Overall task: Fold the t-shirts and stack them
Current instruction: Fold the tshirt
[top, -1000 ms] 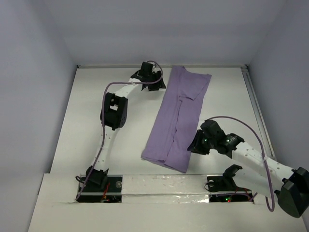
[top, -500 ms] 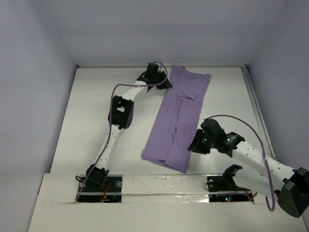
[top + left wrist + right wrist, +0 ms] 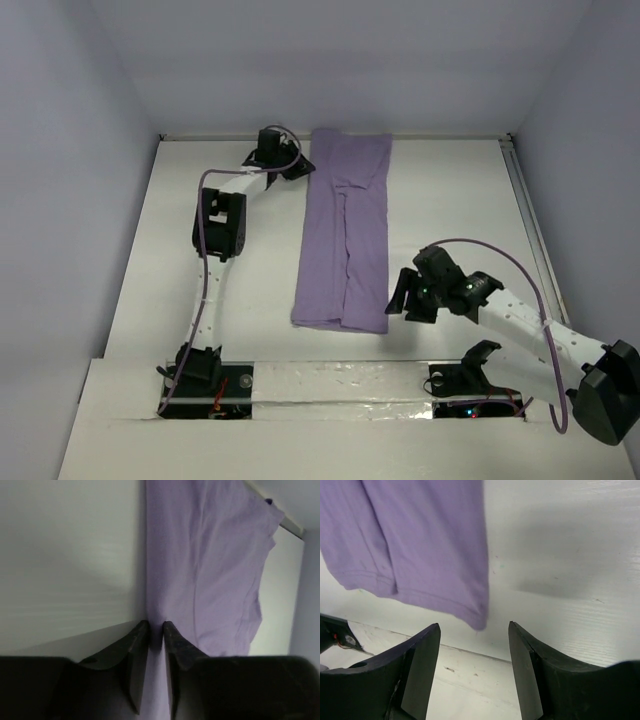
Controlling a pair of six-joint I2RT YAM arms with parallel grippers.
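Note:
The lavender t-shirt [image 3: 345, 240] lies folded lengthwise as a long strip, running from the table's far edge toward the near edge. My left gripper [image 3: 303, 165] is at the strip's far left corner, shut on the cloth; in the left wrist view the fabric [image 3: 210, 555] is pinched between the fingers of that gripper [image 3: 155, 625]. My right gripper [image 3: 397, 300] sits just right of the shirt's near right corner. In the right wrist view it [image 3: 474, 625] stands open, with the hem corner of the t-shirt [image 3: 420, 540] lying loose in front of the gap.
The white table [image 3: 460, 200] is boxed in by pale walls on three sides. A metal rail [image 3: 522, 195] runs along the right side. A taped white ledge [image 3: 340, 385] with both arm bases spans the near edge.
My left gripper shut on the shirt's far edge and dragged it left, so the strip now lies straight instead of slanted. My right gripper opened and let go of the near right corner.

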